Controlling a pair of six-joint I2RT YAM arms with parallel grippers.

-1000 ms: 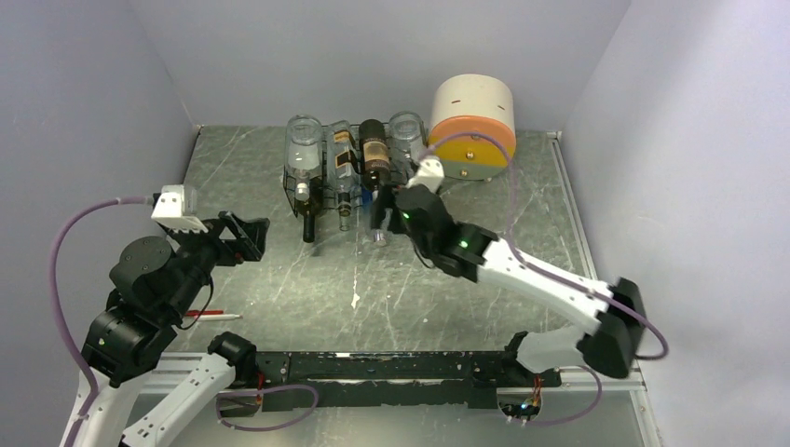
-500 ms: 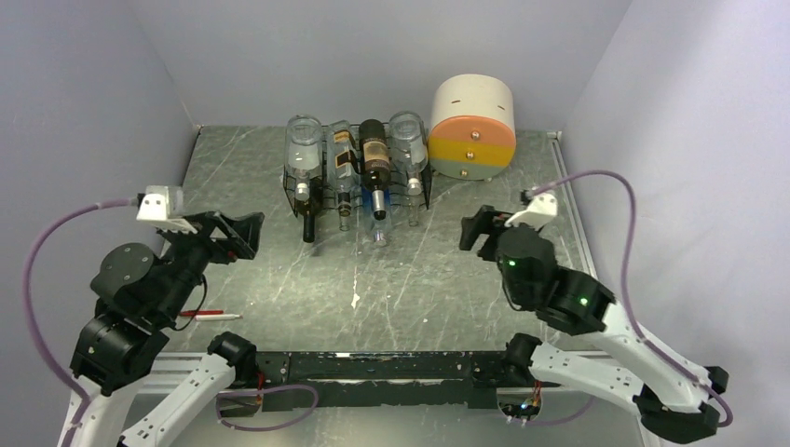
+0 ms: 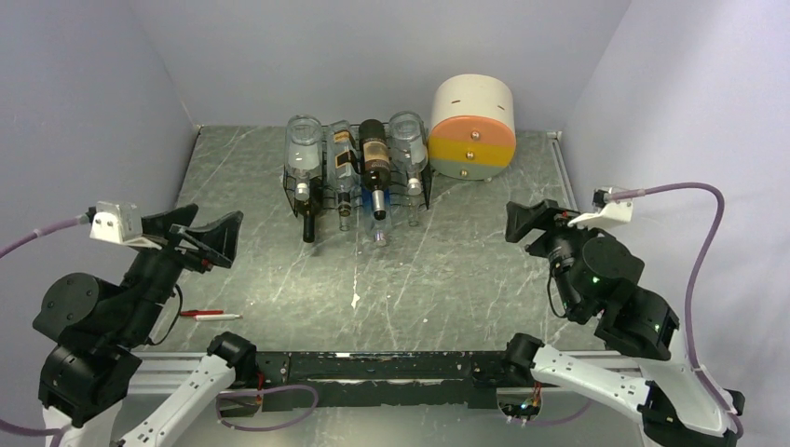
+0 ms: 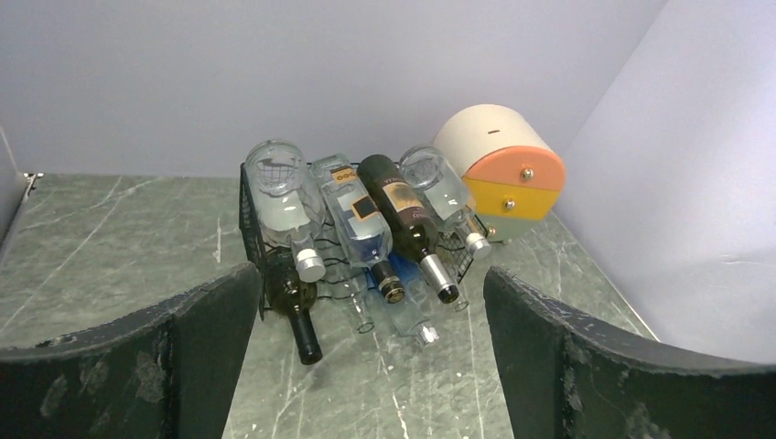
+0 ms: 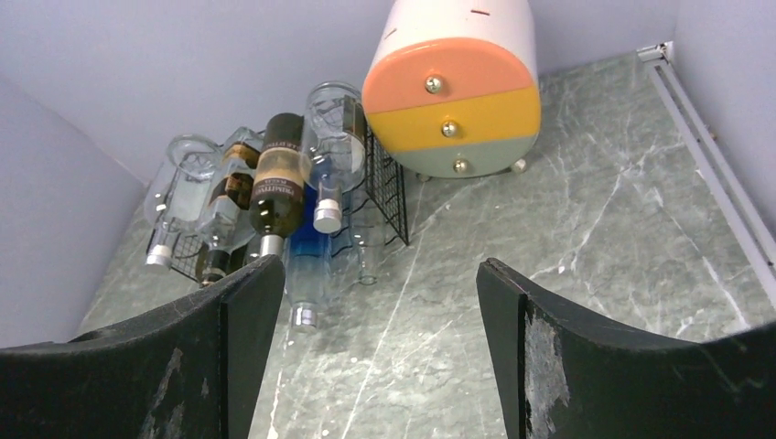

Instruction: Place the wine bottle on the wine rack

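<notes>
**Wine bottle racked, both grippers empty**

It lies in the top tier of the wine rack, third from the left of four bottles, neck toward you. The lower-tier bottles are mostly hidden; you see little beyond their necks. Your left gripper and right gripper gape wide, holding nothing. A second ago the right one was at the rack; now it sits well back.

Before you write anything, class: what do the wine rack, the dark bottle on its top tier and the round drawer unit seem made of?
Wine rack: thin black wire, probably coated metal; its open grid side shows this. Dark bottle: glossy dark glass, paper-looking label, silvery cap. Drawer unit: matte cream shell, coloured fronts, small shiny knobs; plastic or painted wood, unclear.
</notes>
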